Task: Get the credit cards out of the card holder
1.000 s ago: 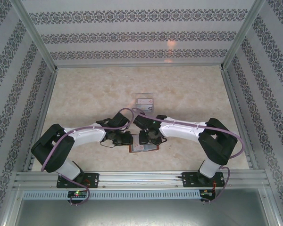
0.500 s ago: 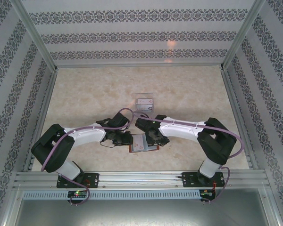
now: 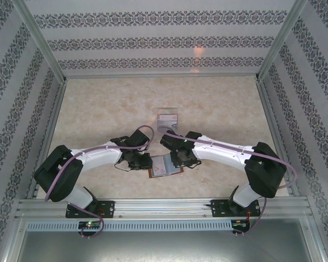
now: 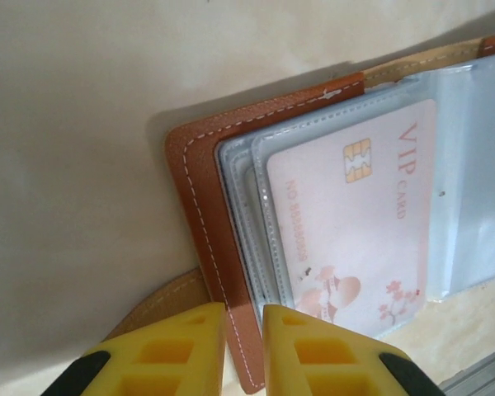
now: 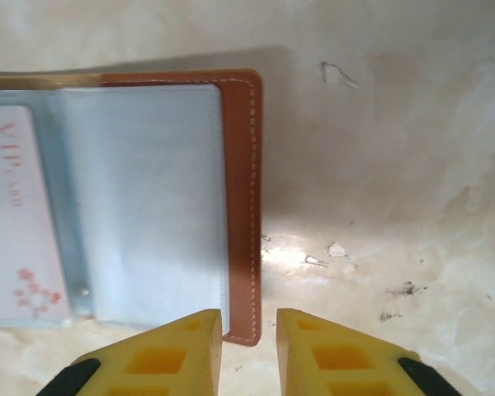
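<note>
Reddish-brown leather bifold card holder [image 3: 165, 165] lying open on beige marbled table [image 3: 98, 109], pale VIP credit card [image 4: 355, 223] seated inside, left gripper [image 4: 244, 309] pinching left cover edge, right gripper [image 5: 249, 313] narrowly parted astride right edge.

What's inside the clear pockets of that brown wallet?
One pocket holds a pale pink VIP card with a gold chip; the pocket beside it looks empty. More pockets are stacked underneath, their contents covered.

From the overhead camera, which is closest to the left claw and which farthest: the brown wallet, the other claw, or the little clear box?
1. The card holder, right against the left gripper.
2. The right gripper, across the holder at its right edge.
3. The clear box, farther back toward the rear wall.
</note>
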Controlling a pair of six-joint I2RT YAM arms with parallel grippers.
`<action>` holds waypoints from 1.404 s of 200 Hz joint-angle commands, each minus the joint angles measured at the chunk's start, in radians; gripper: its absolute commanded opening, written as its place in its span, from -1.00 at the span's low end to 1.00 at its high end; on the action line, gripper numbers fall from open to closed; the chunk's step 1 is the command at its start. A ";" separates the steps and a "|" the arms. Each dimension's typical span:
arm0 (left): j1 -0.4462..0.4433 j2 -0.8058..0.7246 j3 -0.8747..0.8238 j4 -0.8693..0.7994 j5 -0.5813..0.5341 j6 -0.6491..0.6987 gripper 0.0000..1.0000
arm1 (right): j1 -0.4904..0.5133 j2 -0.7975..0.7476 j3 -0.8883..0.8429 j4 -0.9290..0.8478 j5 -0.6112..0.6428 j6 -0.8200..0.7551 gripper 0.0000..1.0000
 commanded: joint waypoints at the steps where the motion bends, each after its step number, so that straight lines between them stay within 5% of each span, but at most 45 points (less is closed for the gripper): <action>1: 0.003 -0.023 0.036 -0.053 0.002 0.012 -0.62 | -0.013 -0.030 0.034 0.018 -0.043 -0.008 -0.57; 83: -0.011 -0.003 0.049 0.041 0.061 -0.049 -0.69 | -0.091 0.057 -0.049 0.384 -0.365 0.024 -0.76; 226: -0.029 0.064 0.085 0.055 0.074 -0.046 -0.70 | -0.123 0.032 -0.167 0.390 -0.313 0.057 -0.82; 281: -0.029 0.082 0.095 0.067 0.075 -0.043 -0.71 | -0.123 0.037 -0.163 0.512 -0.437 0.092 -0.75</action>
